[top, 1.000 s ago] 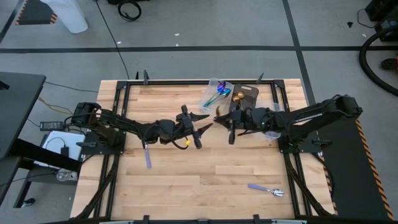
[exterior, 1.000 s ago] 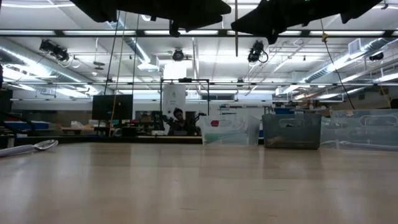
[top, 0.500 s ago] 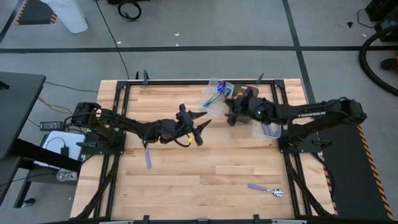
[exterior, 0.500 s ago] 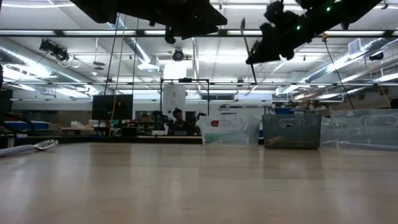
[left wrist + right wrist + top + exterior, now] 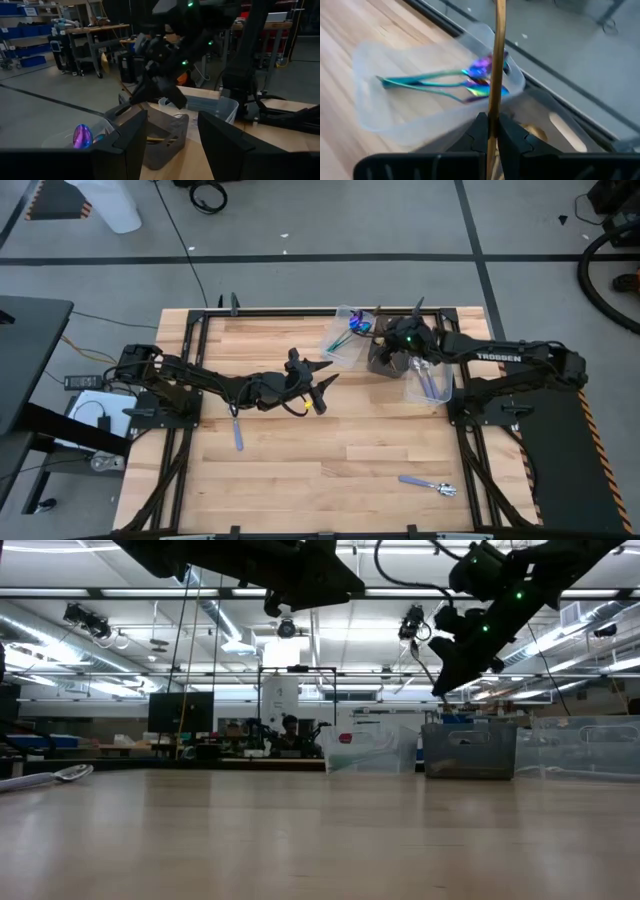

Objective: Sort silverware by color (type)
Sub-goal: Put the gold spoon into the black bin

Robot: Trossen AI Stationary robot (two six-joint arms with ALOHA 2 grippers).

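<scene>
Two dark arms are working over the light wooden worktop (image 5: pixel 300 480). Right end effector (image 5: pixel 489 131) is hovering right of centre toward the back of the worktop, above the dark brown-grey rectangular bin (image 5: pixel 385 360), with its fingers closed tight on the slim shiny gold spoon (image 5: pixel 496 60), which is standing roughly upright between them. Just left of the bin, the clear plastic tray (image 5: pixel 340 340) is holding several iridescent purple-blue-teal spoons (image 5: pixel 470 80) lying together inside it. Gold pieces (image 5: pixel 535 132) are showing inside the bin, blurred. Just right of the bin, a second clear plastic tray (image 5: pixel 428 385) is holding bluish-looking slim pieces, too small to tell more.

Left end effector (image 5: pixel 322 387) is hanging over the middle of the worktop, pointing toward the bin, with its fingers (image 5: pixel 125 145) partly open and gripping nothing.

Two spoons are lying loose on the worktop: a slim lavender-handled spoon (image 5: pixel 237 430) at the left, beneath the left arm, and another lavender-handled spoon (image 5: pixel 430 485) near the front right corner, well apart from both trays.

In the low view a person (image 5: pixel 290 730) is showing in the room far behind the worktop.
</scene>
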